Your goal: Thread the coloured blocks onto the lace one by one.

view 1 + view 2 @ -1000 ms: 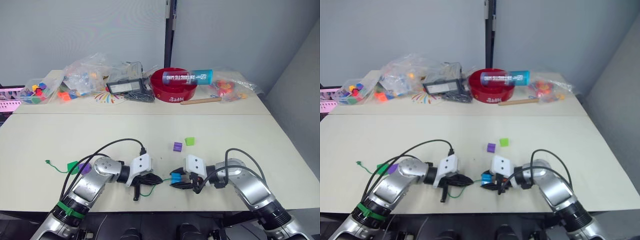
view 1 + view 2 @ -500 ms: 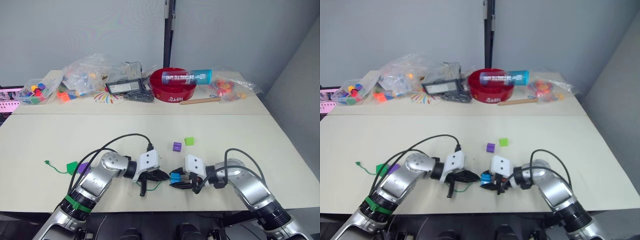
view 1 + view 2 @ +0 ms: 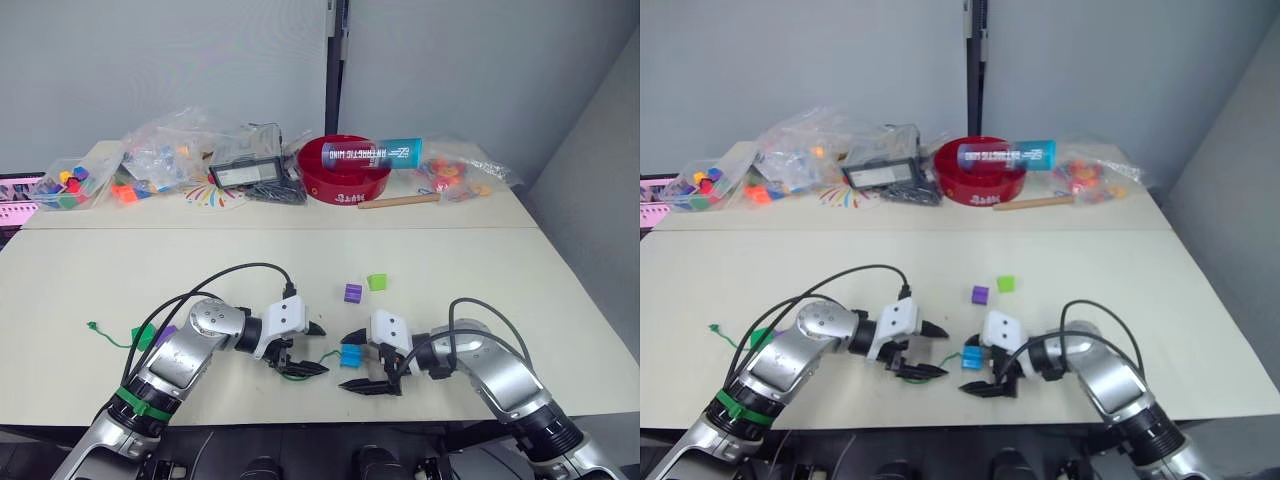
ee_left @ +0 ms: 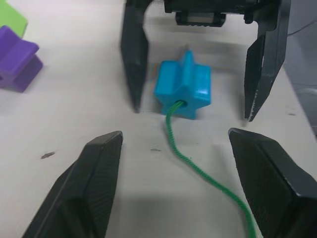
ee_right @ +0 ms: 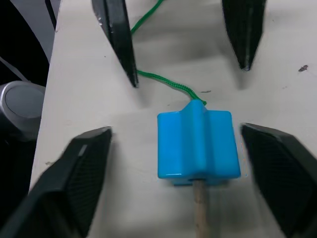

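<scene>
You face pale grey walls (image 3: 160,60) split by a dark vertical post (image 3: 335,70). Two cream tables (image 3: 150,270) sit butted together, the far one (image 3: 300,215) against the wall, evenly lit.

Two arms, matching build: silver-grey metallic forearm shells of rounded, segmented form, each ending in a black wrist collar and a white, blocky wrist housing. Left hand (image 3: 303,349): two black tapered fingers (image 4: 89,187), matte, wedge-shaped, narrowing to blunt points. Right hand (image 3: 364,362): same pattern, two black pointed fingers (image 5: 85,171) on a black base. Black cable (image 3: 236,274) loops in an arc from the left forearm to its white housing; a like black cable (image 3: 484,310) arches over the right forearm. Left arm carries a bright green band (image 3: 133,403) near the elbow, above a black joint ring. Right arm shows black ribbed collar near its lower joint.
</scene>
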Controlling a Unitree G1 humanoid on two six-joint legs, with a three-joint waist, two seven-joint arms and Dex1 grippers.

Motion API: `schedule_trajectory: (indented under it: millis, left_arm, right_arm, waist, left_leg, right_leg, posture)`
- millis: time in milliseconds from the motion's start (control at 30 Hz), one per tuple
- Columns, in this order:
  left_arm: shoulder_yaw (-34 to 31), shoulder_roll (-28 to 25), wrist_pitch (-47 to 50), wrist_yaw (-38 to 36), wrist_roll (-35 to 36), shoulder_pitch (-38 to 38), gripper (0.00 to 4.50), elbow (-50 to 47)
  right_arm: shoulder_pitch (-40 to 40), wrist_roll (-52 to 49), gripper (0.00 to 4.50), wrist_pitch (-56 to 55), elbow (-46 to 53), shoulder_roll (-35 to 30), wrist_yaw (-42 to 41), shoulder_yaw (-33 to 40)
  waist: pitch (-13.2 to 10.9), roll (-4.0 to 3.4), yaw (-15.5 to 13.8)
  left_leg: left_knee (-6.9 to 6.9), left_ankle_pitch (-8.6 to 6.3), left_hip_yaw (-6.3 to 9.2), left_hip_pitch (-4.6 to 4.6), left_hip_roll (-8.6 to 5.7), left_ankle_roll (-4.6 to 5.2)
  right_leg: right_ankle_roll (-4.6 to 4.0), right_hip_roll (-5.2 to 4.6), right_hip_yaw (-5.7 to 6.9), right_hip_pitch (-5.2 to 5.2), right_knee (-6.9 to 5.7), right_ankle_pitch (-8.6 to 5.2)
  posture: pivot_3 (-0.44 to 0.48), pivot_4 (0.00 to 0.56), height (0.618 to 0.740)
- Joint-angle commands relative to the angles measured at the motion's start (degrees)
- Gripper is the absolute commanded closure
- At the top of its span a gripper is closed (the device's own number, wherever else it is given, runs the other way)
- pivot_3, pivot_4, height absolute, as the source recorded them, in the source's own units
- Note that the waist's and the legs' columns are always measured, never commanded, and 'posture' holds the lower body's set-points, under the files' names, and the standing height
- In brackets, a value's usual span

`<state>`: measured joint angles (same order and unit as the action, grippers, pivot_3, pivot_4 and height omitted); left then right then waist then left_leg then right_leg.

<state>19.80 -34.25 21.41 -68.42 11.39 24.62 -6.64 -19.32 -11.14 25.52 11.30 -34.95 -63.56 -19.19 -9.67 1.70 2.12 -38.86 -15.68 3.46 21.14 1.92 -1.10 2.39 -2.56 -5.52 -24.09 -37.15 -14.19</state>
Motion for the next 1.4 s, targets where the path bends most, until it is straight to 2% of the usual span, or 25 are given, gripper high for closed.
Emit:
schedule_trajectory:
  millis: [33, 267, 700, 900, 933, 1267, 1333, 1400]
  left_arm:
    - [0.63, 1.23, -1.10, -0.11, 0.09, 1.71, 1.08, -1.28]
    - [4.80, 6.26, -5.46, 1.28, -4.32, 4.97, 1.08, 4.64]
    - [7.23, 10.11, -10.46, -0.13, -7.03, 6.58, 1.08, 12.40]
    - [7.31, 9.74, -11.71, -0.78, -7.40, 6.55, 2.90, 12.94]
    - [7.33, 9.66, -11.81, -0.85, -7.41, 6.49, 3.13, 12.95]
    - [7.32, 9.58, -11.63, -1.27, -7.38, 6.43, 3.14, 12.77]
    - [7.34, 9.58, -11.60, -1.27, -7.44, 6.44, 3.14, 12.74]
    - [7.29, 9.50, -11.56, -1.29, -7.47, 6.43, 3.14, 12.73]
  right_arm:
    - [0.95, -2.98, 0.02, 1.32, 4.60, -1.97, -0.18, 3.82]
    - [7.50, -7.13, 0.02, 0.87, 6.96, -7.58, -1.55, 10.64]
    - [8.61, -3.06, 0.02, -0.45, 5.92, -6.56, 3.39, 8.20]
    - [8.20, -2.17, 0.00, -1.13, 5.17, -6.41, 3.51, 7.41]
    - [8.15, -1.99, 0.55, -1.30, 4.98, -6.46, 3.53, 7.25]
    - [7.06, -0.96, 3.89, -2.47, 3.36, -6.00, 3.77, 6.34]
    - [6.93, -1.00, 4.49, -2.73, 3.20, -5.96, 3.79, 6.31]
    - [6.81, -0.95, 4.50, -2.93, 3.11, -5.92, 3.72, 6.28]
  waist:
    - [0.00, 0.00, -0.08]
    - [0.00, 0.01, -0.58]
    - [0.00, 0.01, 0.06]
    - [0.00, 0.01, 0.07]
    - [0.00, 0.01, 0.11]
    - [0.00, 0.01, 0.11]
    - [0.00, 0.01, 0.13]
    - [0.00, 0.00, 0.18]
  left_leg:
    - [0.00, 0.00, 0.00, 0.00, 0.00, 0.00]
    - [0.00, 0.00, -0.02, 0.03, -0.02, 0.00]
    - [-0.02, 0.00, -0.03, 0.02, -0.03, 0.00]
    - [-0.02, 0.00, -0.02, 0.02, -0.02, 0.00]
    - [-0.01, 0.00, -0.03, 0.02, -0.02, 0.00]
    - [-0.02, 0.00, -0.02, 0.01, -0.02, 0.00]
    - [-0.02, 0.00, -0.02, 0.01, -0.02, 0.00]
    - [-0.01, 0.00, -0.02, 0.00, -0.01, 0.00]
  right_leg:
    - [0.00, 0.00, 0.00, 0.00, 0.00, 0.00]
    - [0.01, 0.00, -0.01, 0.00, 0.04, 0.00]
    - [0.02, 0.01, -0.05, 0.02, 0.03, 0.01]
    - [0.03, 0.01, -0.04, 0.02, 0.03, 0.01]
    - [0.03, 0.01, -0.04, 0.02, 0.03, 0.01]
    - [0.03, 0.02, -0.04, 0.02, 0.02, 0.01]
    - [0.02, 0.01, -0.05, 0.02, 0.03, 0.01]
    - [0.02, 0.02, -0.04, 0.02, 0.02, 0.01]
  posture:
    - [0.000, 0.150, 0.740]
    - [0.000, 0.150, 0.740]
    - [0.000, 0.150, 0.740]
    - [0.000, 0.150, 0.740]
    - [0.000, 0.150, 0.740]
    - [0.000, 0.150, 0.740]
    - [0.000, 0.150, 0.740]
    - [0.000, 0.150, 0.740]
